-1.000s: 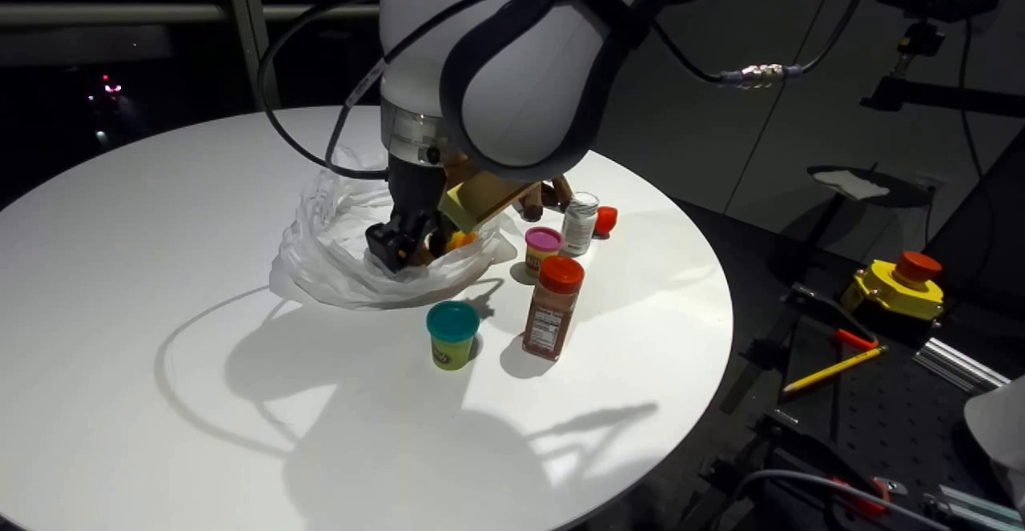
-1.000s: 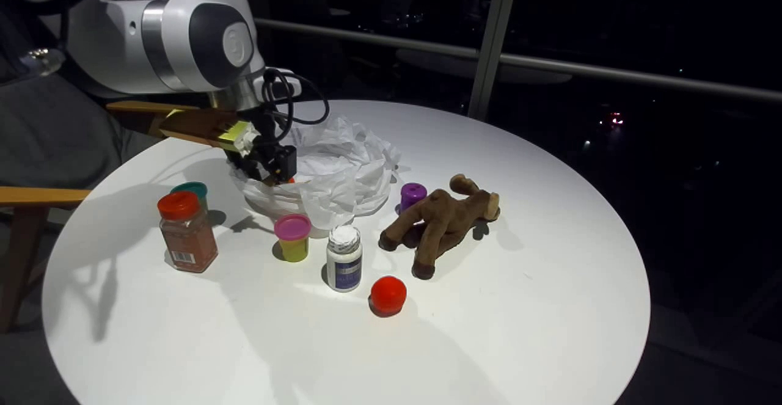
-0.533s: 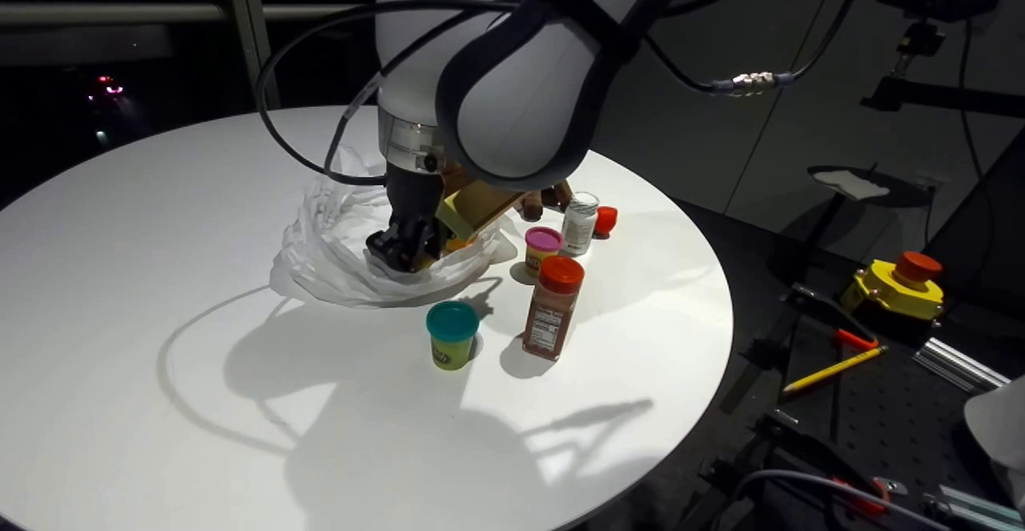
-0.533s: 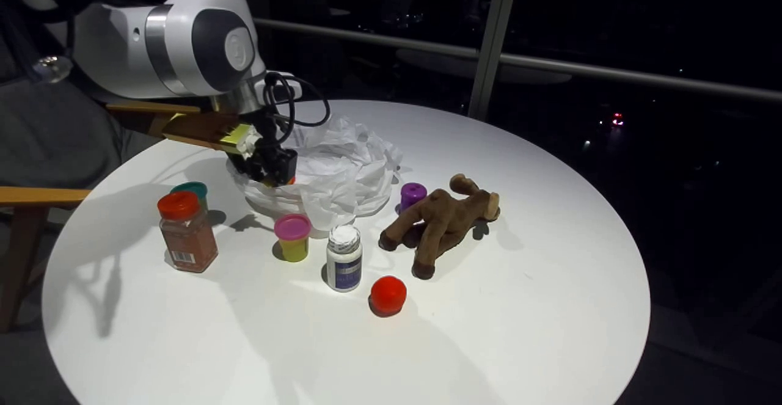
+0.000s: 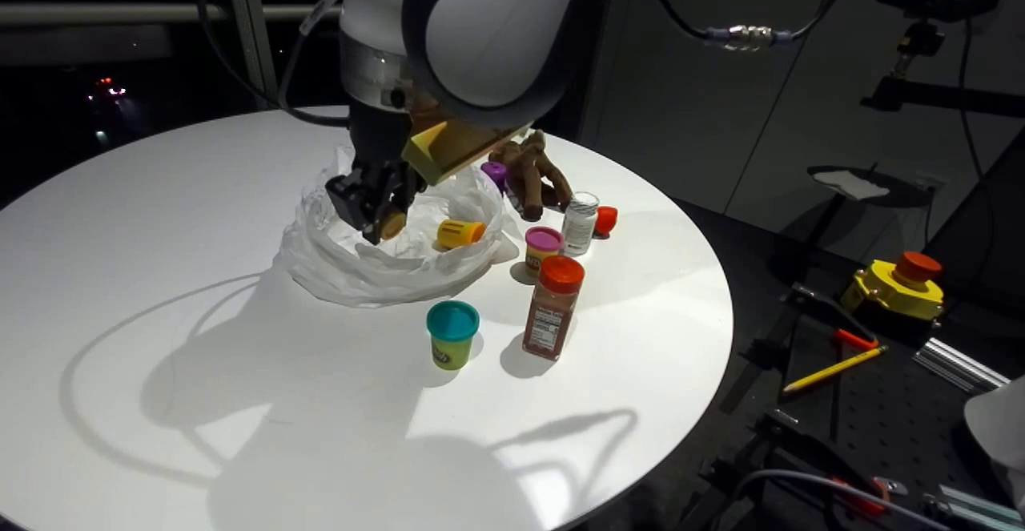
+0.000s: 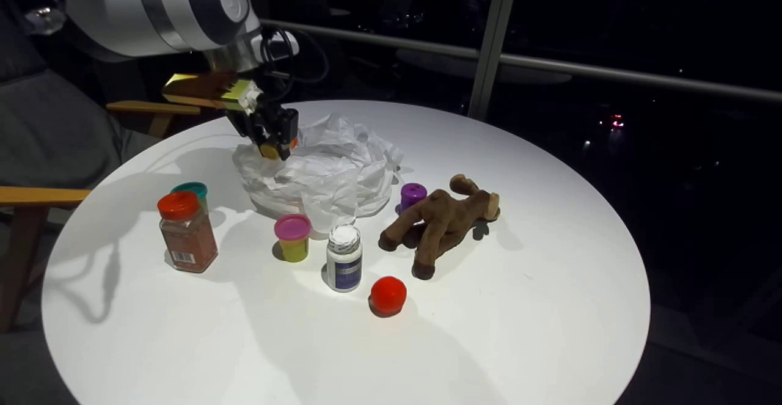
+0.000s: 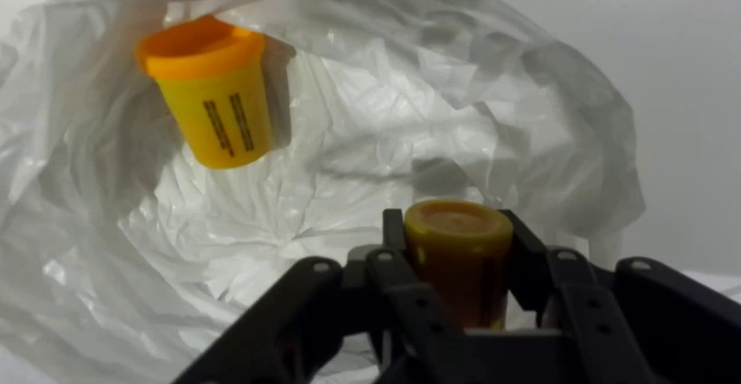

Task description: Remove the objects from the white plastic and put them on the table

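Gripper [image 7: 452,225]: just raised; I've got amber tub [image 7: 458,268] pinched snug.
Amber tub: over white bag [image 5: 360,284], not on table [image 5: 657,307] yet.
Orange-topped tub [image 7: 217,112]: still in white bag; prob. my next pick.

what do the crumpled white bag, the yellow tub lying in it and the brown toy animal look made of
White bag: thin plastic film, slightly shiny; sharp wrinkles catch bright highlights.
Yellow tub: smooth, rigid-looking plastic; even colour, crisp edges.
Brown toy animal: probably soft fabric, matte, as its surface shows no gloss; plush or felt, I cannot tell.
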You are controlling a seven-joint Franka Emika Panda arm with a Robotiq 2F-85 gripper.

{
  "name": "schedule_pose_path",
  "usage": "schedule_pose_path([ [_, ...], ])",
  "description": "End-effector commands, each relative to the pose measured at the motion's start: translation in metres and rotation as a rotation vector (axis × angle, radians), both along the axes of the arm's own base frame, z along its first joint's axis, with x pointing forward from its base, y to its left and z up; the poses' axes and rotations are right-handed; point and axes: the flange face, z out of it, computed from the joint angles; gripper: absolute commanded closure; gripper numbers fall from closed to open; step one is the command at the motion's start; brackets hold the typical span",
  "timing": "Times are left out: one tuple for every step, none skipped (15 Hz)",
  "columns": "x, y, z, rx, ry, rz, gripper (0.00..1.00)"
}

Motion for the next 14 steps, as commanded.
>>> schedule_pose_path([
  [-0.010,0.007,0.048,-0.025,0.005,-0.010,0.82],
  [-0.014,0.009,0.059,-0.041,0.010,-0.015,0.82],
  [-0.017,0.011,0.067,-0.057,0.021,-0.021,0.82],
  [-0.025,0.013,0.074,-0.071,0.048,-0.028,0.82],
  [-0.033,0.017,0.079,-0.076,0.085,-0.024,0.82],
  [-0.041,0.021,0.080,-0.079,0.129,-0.014,0.82],
  [-0.049,0.026,0.077,-0.082,0.172,0.000,0.82],
  [-0.056,0.030,0.072,-0.092,0.204,0.007,0.82],
  [-0.064,0.033,0.066,-0.102,0.238,0.012,0.82],
  [-0.071,0.034,0.059,-0.106,0.271,0.017,0.82],
  [-0.079,0.036,0.051,-0.100,0.305,0.028,0.82],
  [-0.086,0.038,0.044,-0.094,0.327,0.045,0.82],
  [-0.093,0.042,0.038,-0.080,0.347,0.070,0.82],
  [-0.102,0.044,0.033,-0.071,0.366,0.092,0.82],
])
